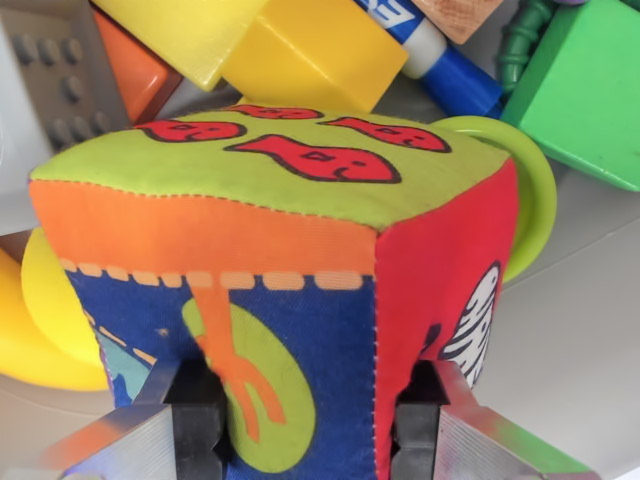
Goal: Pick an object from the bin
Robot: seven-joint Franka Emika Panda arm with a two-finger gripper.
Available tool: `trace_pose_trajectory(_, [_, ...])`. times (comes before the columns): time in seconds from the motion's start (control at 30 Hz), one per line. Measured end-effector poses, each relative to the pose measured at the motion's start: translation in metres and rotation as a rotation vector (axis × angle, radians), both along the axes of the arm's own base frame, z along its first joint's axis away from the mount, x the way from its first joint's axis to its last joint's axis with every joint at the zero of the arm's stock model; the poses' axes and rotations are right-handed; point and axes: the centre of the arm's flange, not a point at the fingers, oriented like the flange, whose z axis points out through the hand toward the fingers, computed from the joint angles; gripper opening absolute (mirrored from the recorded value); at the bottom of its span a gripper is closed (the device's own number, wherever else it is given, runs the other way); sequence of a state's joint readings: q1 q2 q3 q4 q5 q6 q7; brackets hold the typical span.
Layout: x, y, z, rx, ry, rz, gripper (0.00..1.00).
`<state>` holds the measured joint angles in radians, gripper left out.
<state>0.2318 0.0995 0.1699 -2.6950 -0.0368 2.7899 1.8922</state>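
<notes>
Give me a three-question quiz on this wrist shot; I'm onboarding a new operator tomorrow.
1. True or false: the gripper is closed on the soft fabric cube.
2. What figures are printed on the cube's green top face? A) stars B) red fish C) letters
3. Fill in: the green block lies toward the wrist view's upper ____.

Key:
1. True; both fingers press the cube's lower sides.
2. B
3. right, beyond the blue marker.
</notes>
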Motion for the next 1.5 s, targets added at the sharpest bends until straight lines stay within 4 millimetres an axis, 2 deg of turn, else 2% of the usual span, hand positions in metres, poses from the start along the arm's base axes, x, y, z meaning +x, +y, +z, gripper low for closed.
trace_pose_trajectory(0.27, [0.001, 0.0, 0.004, 0.001, -0.003, -0.001, 0.0])
trace_pose_trajectory(0.63, [0.001, 0.0, 0.025, 0.0, -0.005, -0.002, 0.0])
trace_pose_trajectory(1.17, [0.0, -0.001, 0.075, -0.002, -0.006, -0.002, 0.0])
trace_pose_trajectory(1.5, [0.0, 0.0, 0.115, -0.003, -0.007, 0.0, 0.0])
